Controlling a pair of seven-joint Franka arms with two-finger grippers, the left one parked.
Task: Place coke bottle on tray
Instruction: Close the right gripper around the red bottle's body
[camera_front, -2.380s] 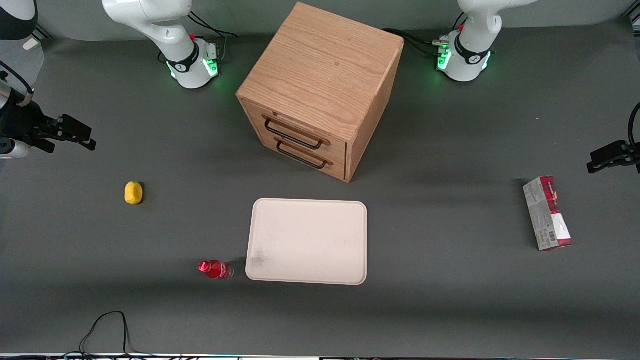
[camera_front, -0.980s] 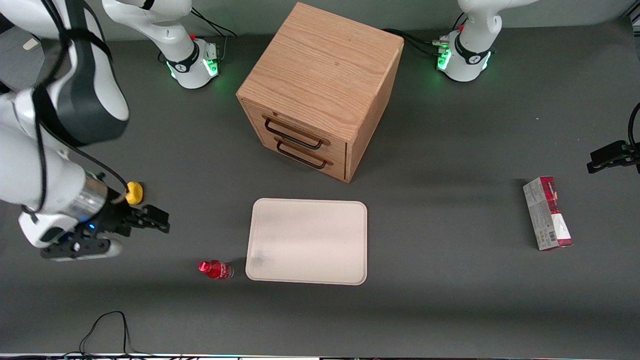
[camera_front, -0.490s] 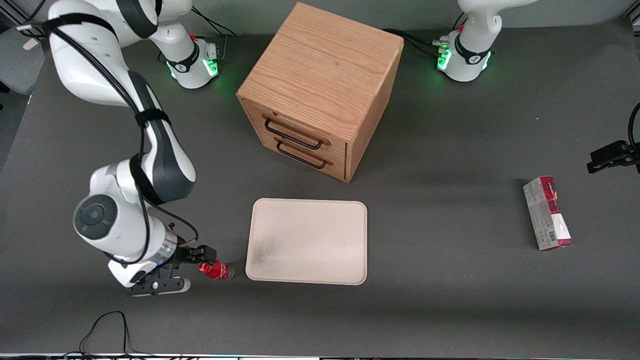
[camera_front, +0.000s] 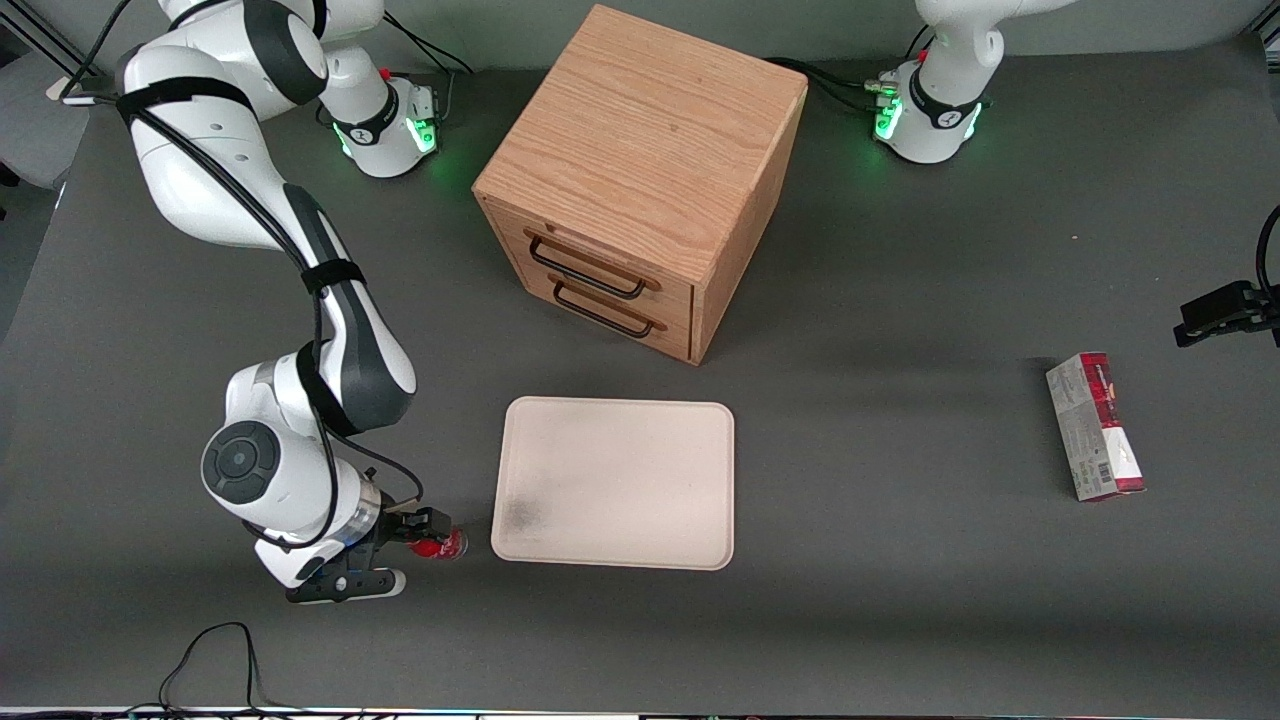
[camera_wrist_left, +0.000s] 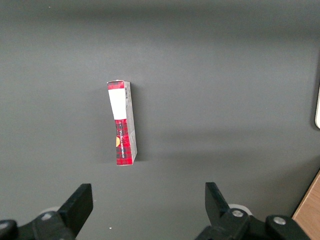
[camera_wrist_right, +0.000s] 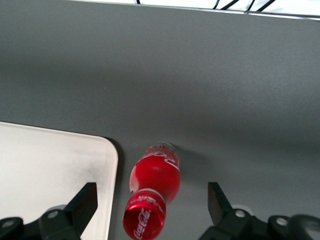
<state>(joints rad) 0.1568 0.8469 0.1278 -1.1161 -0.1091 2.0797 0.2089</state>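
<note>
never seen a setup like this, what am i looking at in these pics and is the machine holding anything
Two white robot arms are bolted to a grey table. The front view looks down at them. The other two pictures come from cameras on the arms' wrists.

The working arm's gripper is low over the coke bottle, which lies on the table beside the tray. In its wrist view the open fingers flank the bottle without touching it, so nothing is held.

An oak cabinet sits farther from the front camera than the tray. A red-and-grey carton lies toward the parked arm's end.
</note>
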